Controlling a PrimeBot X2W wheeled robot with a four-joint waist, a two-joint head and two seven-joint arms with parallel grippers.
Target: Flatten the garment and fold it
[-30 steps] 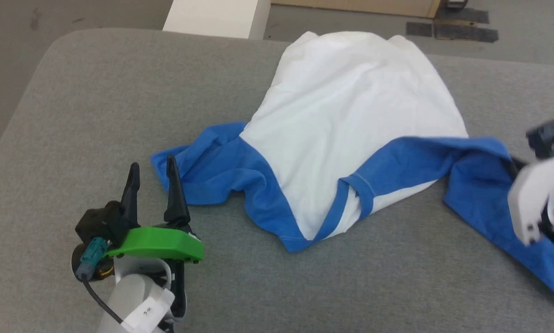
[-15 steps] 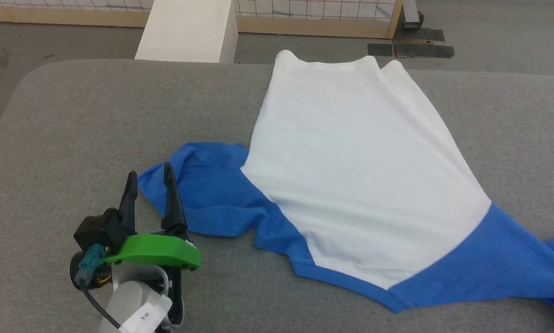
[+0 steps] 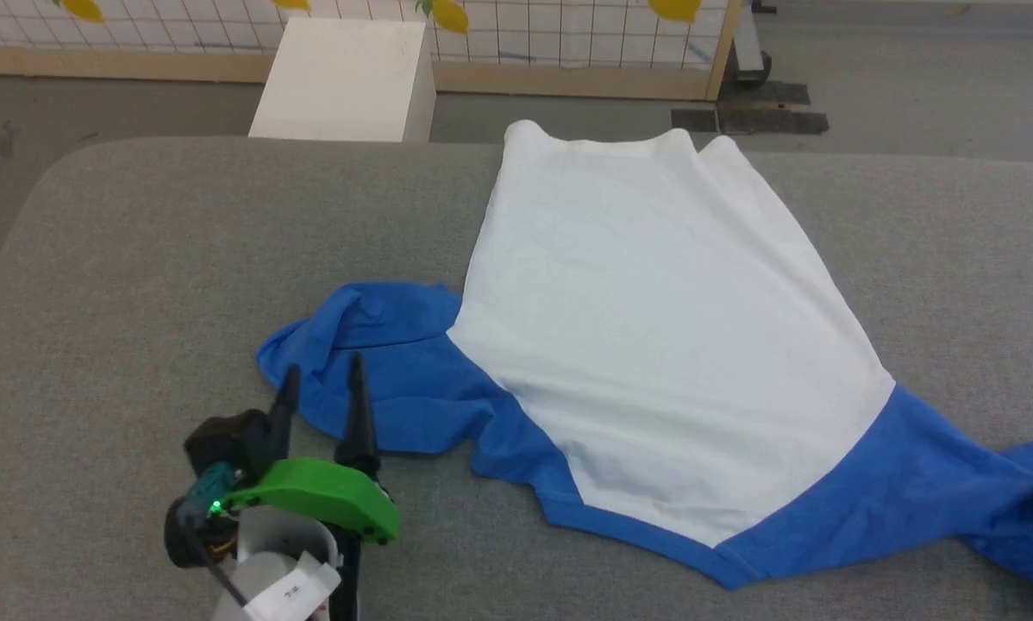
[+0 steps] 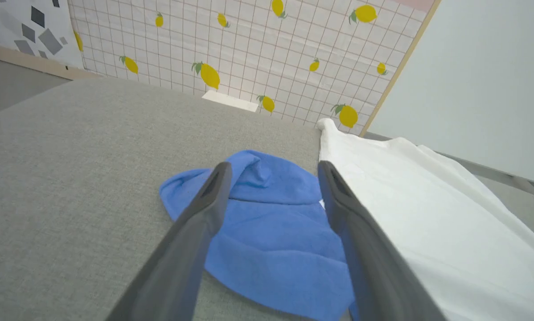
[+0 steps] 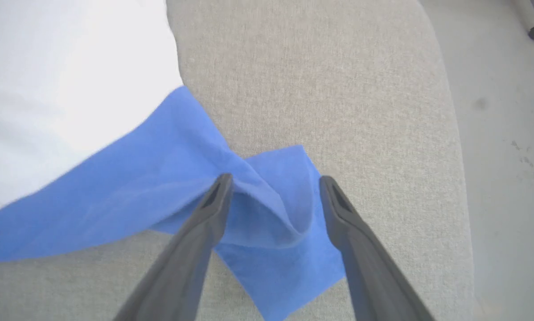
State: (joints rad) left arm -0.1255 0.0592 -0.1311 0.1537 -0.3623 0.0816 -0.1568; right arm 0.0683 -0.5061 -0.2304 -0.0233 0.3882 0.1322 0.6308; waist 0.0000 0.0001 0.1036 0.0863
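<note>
Grey table point(image 3: 137, 259) | garment point(image 3: 654, 345) spread | left gripper point(image 3: 325, 366) gaping | right gripper point(image 5: 276, 180) gaping

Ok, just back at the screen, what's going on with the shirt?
The shirt lies on the grey table. Its white body is spread fairly flat and both blue sleeves are bunched. The left gripper is open, its fingers apart at the left sleeve. The right gripper is open too, over the creased right sleeve, gripping nothing. No fold has been made yet.
</note>
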